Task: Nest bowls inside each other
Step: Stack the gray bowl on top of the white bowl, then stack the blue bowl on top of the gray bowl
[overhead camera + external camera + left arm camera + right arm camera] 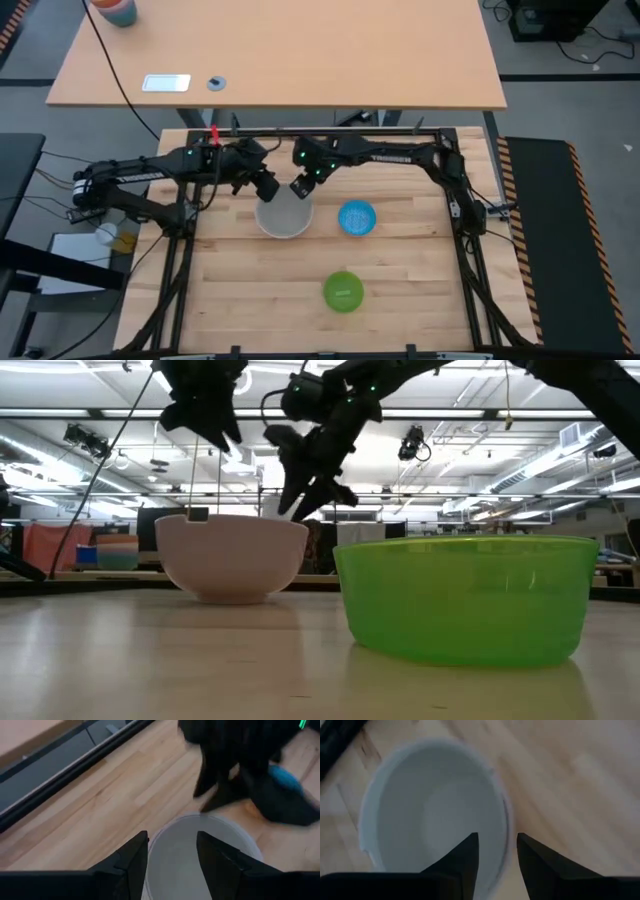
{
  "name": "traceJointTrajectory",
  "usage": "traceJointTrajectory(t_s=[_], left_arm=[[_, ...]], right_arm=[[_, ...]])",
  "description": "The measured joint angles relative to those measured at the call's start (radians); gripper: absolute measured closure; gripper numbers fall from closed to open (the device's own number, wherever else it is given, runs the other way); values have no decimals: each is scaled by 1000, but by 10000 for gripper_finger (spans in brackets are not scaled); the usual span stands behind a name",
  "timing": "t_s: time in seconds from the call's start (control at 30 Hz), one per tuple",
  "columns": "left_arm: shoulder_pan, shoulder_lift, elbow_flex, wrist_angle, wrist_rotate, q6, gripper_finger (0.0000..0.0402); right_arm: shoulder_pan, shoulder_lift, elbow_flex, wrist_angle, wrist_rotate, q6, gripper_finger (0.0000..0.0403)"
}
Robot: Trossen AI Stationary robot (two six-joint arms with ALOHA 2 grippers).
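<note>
A white bowl stands on its base at the middle of the wooden table, also seen in the low view. To its right sits a small blue bowl, and a bright green bowl stands nearer the front edge. My left gripper hovers open above the white bowl's far left rim. My right gripper is open just above the bowl's far right rim, one finger over the inside and one over the outside. No second bowl sits inside the white one.
A black frame rail runs along the table's far edge, with side rails down left and right. Beyond it a second table holds an orange-and-teal cup and a white flat object. Bare wood lies at the front left.
</note>
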Motion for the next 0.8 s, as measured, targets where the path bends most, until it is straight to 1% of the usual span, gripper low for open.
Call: traceJointTrajectory(t_s=[0.07, 0.13, 0.27, 0.47, 0.57, 0.67, 0.8], left_arm=[[-8, 13, 2, 5, 3, -14, 228], [-13, 23, 1, -24, 5, -19, 228], [-36, 37, 1, -28, 7, -25, 228], [-70, 49, 1, -52, 7, -29, 228], [-83, 48, 1, -69, 40, -30, 228], [-99, 48, 1, -92, 53, -52, 228], [-122, 48, 1, -194, 53, -65, 228]], right_arm=[[-16, -10, 1, -25, 40, -17, 263], [-30, -13, 0, -51, 67, -25, 264], [-43, -20, 0, -114, 93, -46, 264], [-43, -20, -20, -312, 181, -142, 264], [-43, -20, -42, -392, 219, -173, 264], [-44, -20, -74, -429, 224, -194, 264], [-45, -20, -133, -456, 224, -194, 264]])
